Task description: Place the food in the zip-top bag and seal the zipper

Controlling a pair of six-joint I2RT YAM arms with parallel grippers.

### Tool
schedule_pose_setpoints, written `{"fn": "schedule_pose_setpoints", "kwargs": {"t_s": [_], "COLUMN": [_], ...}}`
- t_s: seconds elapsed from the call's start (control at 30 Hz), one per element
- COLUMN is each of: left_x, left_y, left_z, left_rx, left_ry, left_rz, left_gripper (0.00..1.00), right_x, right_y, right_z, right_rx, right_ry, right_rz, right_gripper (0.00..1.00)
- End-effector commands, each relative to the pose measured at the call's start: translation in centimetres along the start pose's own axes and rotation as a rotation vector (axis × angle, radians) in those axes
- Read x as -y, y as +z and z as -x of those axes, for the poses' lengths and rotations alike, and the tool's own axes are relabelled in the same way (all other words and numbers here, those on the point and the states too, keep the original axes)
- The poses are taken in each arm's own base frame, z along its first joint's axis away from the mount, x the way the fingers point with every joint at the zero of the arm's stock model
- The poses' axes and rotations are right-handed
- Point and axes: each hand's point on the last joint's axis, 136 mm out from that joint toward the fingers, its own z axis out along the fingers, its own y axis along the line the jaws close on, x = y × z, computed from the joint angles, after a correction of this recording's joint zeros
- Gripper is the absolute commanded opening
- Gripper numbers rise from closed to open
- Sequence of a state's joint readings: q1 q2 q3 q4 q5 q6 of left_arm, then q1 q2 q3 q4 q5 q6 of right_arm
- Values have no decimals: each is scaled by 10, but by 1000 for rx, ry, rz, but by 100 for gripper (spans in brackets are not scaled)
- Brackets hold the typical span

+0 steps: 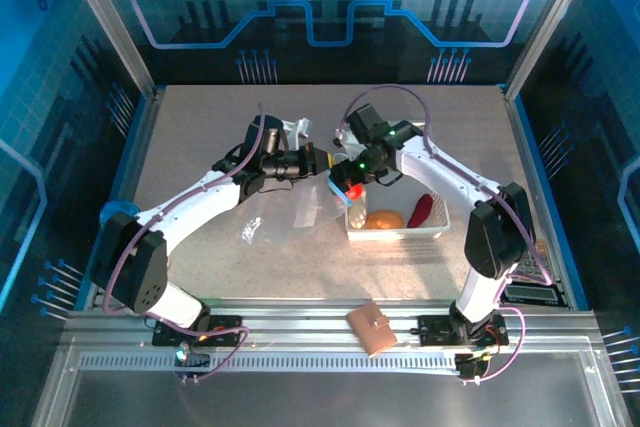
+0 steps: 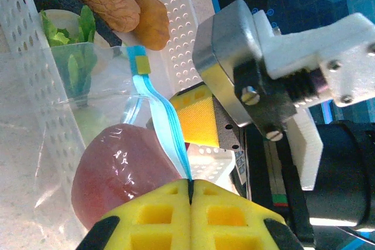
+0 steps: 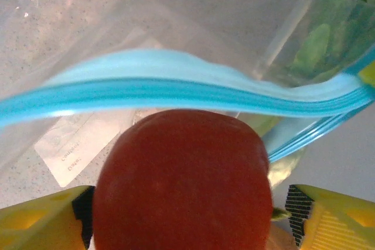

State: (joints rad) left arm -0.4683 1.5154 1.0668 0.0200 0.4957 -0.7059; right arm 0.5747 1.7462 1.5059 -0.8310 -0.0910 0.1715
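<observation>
Tomato (image 3: 181, 174), loose between spread right gripper (image 3: 187, 226), could be dropped outside bag (image 3: 117, 16) whose zipper (image 2: 170, 133) is pinched by left gripper (image 2: 190, 203).

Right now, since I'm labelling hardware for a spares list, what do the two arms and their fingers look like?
The left arm and right arm have white links, black joints and thin purple cables alongside. The fingers are yellow with square recesses.

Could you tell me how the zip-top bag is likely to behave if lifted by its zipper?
Probably floppy: the zip-top bag wrinkles, and its zipper bows where the left gripper pinches it. The round red food at its mouth would likely make it sag.
</observation>
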Motion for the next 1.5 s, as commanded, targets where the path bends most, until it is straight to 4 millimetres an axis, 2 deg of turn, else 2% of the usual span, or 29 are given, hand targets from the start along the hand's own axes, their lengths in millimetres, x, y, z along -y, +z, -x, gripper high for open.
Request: {"fn": "schedule_pose_setpoints", "kwargs": {"t_s": [0.0, 0.3, 0.43, 0.63, 0.77, 0.87, 1.03, 1.2, 1.47], "left_x": [-20, -32, -36, -34, -32, -31, -30, -30, -27], "left_y": [9, 16, 18, 17, 16, 15, 13, 12, 8], "left_z": [-11, -15, -16, -15, -13, -13, -13, -13, -13], "left_rx": [-37, -54, -59, -58, -55, -51, -48, -35, -32], "left_ry": [-22, -28, -31, -22, -18, -17, -11, 1, 9], "left_rz": [49, 79, 84, 84, 82, 81, 80, 79, 78], "left_gripper": [0, 0, 0, 0, 0, 0, 0, 0, 0], "right_x": [-33, -29, -25, -19, -12, -6, 11, 16, 25], "right_y": [-30, -46, -44, -42, -52, -58, -54, -36, -3], "right_z": [21, 24, 20, 17, 18, 19, 9, -2, -2], "right_rx": [120, 168, 156, 154, 194, 242, 302, 280, 260], "right_ry": [-48, -43, -41, -27, 17, 93, 231, 300, 390], "right_rz": [129, 128, 124, 116, 122, 182, 250, 272, 284], "right_gripper": [90, 94, 94, 94, 93, 89, 73, 58, 51]}}
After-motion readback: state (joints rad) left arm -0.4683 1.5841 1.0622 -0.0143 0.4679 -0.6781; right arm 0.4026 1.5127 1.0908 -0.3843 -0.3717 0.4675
